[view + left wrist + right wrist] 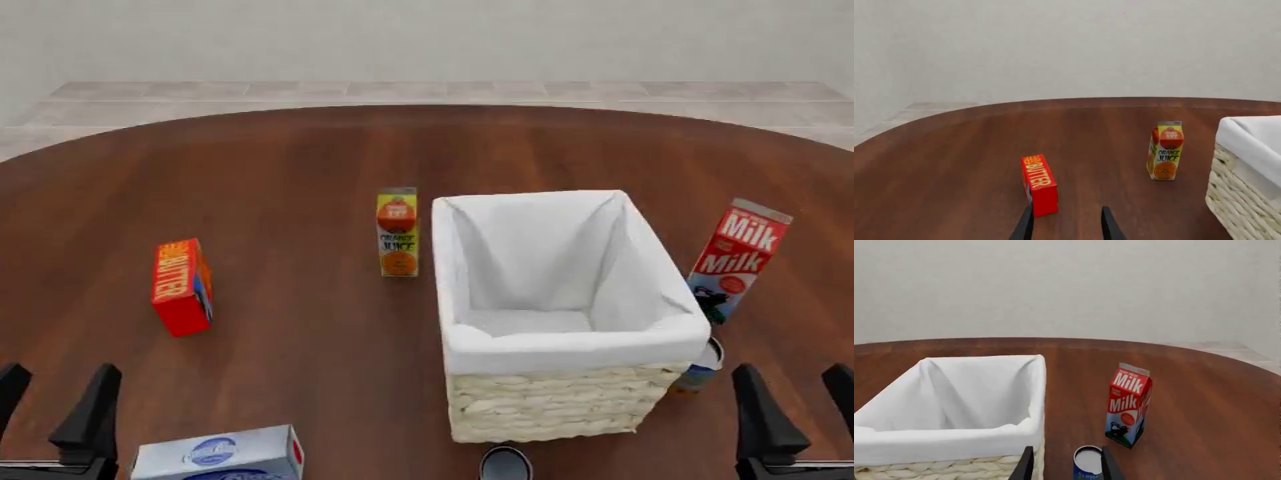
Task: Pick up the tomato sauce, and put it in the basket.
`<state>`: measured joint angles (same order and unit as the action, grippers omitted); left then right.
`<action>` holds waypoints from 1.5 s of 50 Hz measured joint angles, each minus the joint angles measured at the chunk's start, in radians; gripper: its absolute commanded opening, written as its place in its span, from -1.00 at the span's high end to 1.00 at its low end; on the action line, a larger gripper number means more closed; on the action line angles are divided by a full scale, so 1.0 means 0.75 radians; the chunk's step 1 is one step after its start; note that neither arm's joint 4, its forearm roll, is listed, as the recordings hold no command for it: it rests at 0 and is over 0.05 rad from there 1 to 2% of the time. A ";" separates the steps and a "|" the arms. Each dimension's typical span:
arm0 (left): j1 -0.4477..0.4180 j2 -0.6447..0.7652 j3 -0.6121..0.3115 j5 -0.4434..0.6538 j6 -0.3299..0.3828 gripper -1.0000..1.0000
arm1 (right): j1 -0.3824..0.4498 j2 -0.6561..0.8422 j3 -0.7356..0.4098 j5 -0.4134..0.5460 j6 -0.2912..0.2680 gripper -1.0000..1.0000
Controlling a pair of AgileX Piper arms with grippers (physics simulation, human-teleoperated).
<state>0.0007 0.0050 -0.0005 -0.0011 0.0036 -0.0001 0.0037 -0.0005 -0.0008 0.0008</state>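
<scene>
The tomato sauce, only its dark top showing, stood on the surface just nearside of the empty basket. The left pincer and right pincer gaped wide, holding nothing. Picking up and placing were both still to do.

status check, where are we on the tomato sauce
Left end effector, right end effector open, empty. Tomato sauce on table at near side of basket, untouched. Blue-and-white box between it and left end effector.

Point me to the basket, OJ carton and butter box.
basket (561,400): front view, woven near wall.
OJ carton (398,236): front view, front label.
butter box (175,274): front view, orange lettered face.
</scene>
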 measured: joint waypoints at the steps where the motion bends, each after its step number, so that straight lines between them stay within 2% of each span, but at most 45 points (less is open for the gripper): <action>1: 0.000 0.000 0.000 0.000 0.000 -1.00 | 0.000 0.000 0.000 0.000 0.000 -1.00; 10: 0.001 0.002 0.001 -0.001 0.001 -1.00 | 0.000 -0.002 0.000 0.004 0.007 -1.00; 17: 0.002 0.000 0.001 -0.004 0.006 -1.00 | 0.030 0.045 -0.024 0.015 0.068 -1.00; 24: 0.023 -0.002 0.000 -0.001 0.005 -1.00 | 0.120 0.191 -0.094 0.074 0.121 -1.00; 34: 0.036 -0.003 0.001 0.001 0.004 -1.00 | 0.247 0.302 -0.175 0.262 0.162 -1.00; 45: 0.041 -0.003 0.001 0.002 0.003 -1.00 | 0.420 0.330 -0.261 0.563 0.239 -1.00; 54: 0.043 -0.002 0.001 0.001 0.003 -1.00 | 0.525 0.411 -0.338 0.711 0.271 -1.00; 62: 0.044 -0.003 0.000 0.003 0.003 -1.00 | 0.595 0.514 -0.367 0.722 0.289 -1.00; 75: 0.044 -0.004 0.000 0.004 0.003 -1.00 | 0.701 0.713 -0.361 0.607 0.328 -1.00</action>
<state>0.0335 0.0021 -0.0004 0.0020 0.0062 0.5257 0.5384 -0.2710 0.4544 0.2468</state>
